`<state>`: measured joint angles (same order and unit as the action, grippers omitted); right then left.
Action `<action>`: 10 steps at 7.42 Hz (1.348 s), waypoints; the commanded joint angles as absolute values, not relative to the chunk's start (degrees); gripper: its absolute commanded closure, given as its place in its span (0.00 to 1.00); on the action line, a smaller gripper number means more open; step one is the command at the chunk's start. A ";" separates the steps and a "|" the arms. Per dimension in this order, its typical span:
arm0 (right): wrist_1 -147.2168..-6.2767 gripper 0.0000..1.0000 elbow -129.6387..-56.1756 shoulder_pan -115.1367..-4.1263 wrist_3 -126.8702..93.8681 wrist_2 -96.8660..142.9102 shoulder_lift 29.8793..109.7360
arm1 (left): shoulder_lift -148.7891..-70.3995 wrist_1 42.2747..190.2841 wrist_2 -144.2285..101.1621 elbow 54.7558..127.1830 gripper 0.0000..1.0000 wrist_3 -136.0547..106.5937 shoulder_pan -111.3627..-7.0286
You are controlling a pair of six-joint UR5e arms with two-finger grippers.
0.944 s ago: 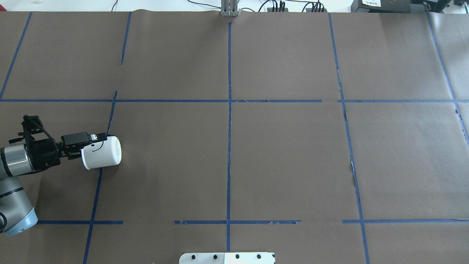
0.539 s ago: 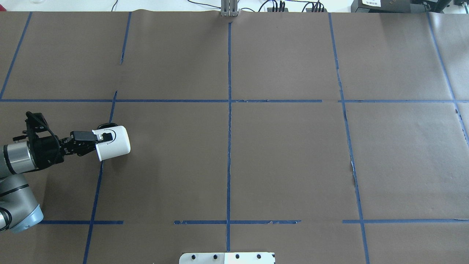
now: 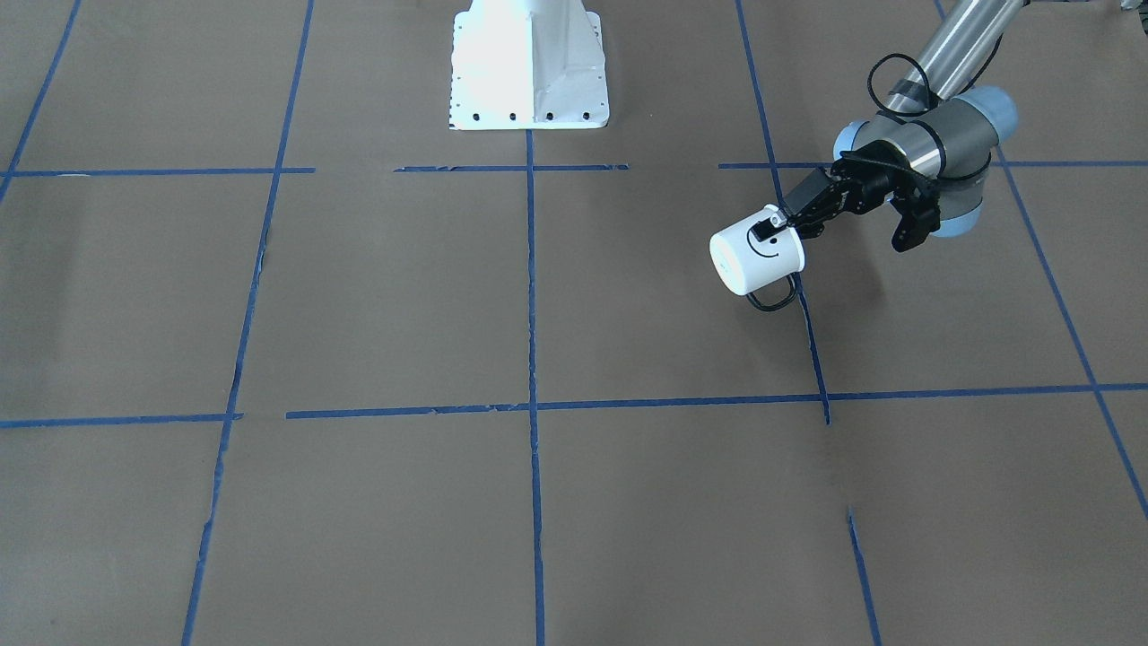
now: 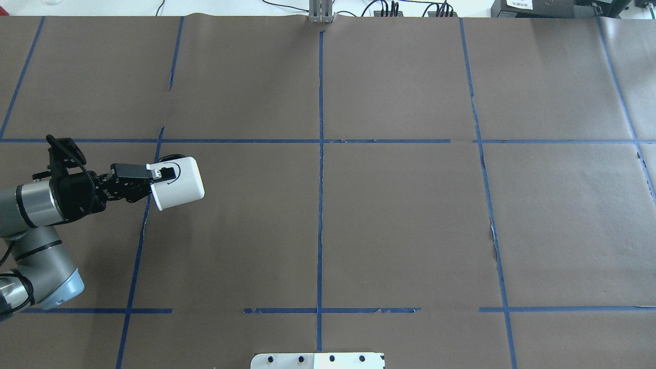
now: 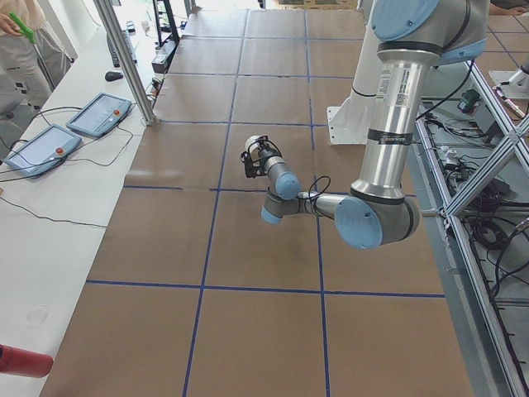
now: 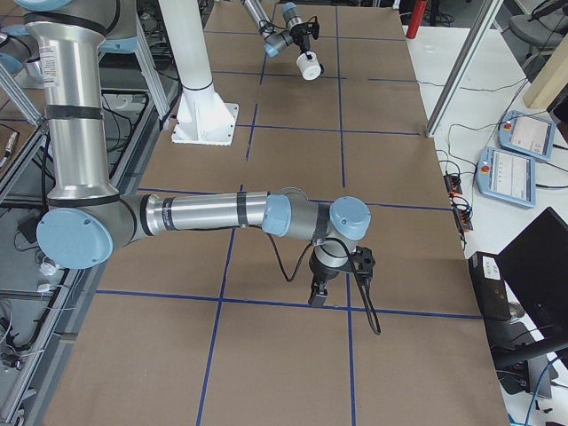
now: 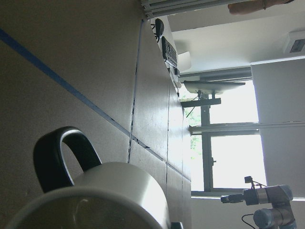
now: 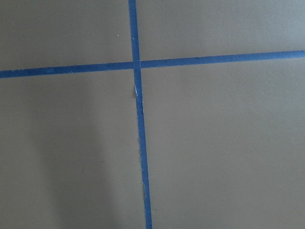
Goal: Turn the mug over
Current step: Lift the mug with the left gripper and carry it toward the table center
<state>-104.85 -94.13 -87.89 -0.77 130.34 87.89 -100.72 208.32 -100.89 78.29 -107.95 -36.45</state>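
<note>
The white mug with a black smiley face is held on its side above the table, closed base pointing toward the table's middle. My left gripper is shut on its rim, one finger outside the wall and one inside. In the front-facing view the mug shows its smile, and its black loop handle hangs below; the left gripper grips the upper rim. The left wrist view shows the mug and handle close up. My right gripper shows only in the exterior right view; it is open.
Brown paper with a grid of blue tape lines covers the table. The robot's white base plate stands at the near edge. Cables and a metal post sit at the far edge. Operator tablets lie on a side bench.
My left gripper has carried the mug away from the robot and toward the table's middle. The mug's handle still points to the far side.
</note>
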 commanded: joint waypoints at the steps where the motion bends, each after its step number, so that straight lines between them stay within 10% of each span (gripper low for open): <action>1: -104.85 0.00 -94.13 -87.89 -0.79 130.34 87.89 | -103.44 186.45 -107.55 88.19 1.00 -107.76 -38.14; 7: -104.85 0.00 -94.13 -87.89 -0.79 130.34 87.89 | -131.97 110.77 -111.71 93.26 1.00 -103.56 -38.15; 10: -104.85 0.00 -94.13 -87.89 -0.79 130.34 87.89 | -145.43 94.93 -119.68 78.29 1.00 -101.69 -34.99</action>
<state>-104.85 -94.13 -87.89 -0.79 130.34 87.92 -140.10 99.68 -116.08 85.78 -102.15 -36.34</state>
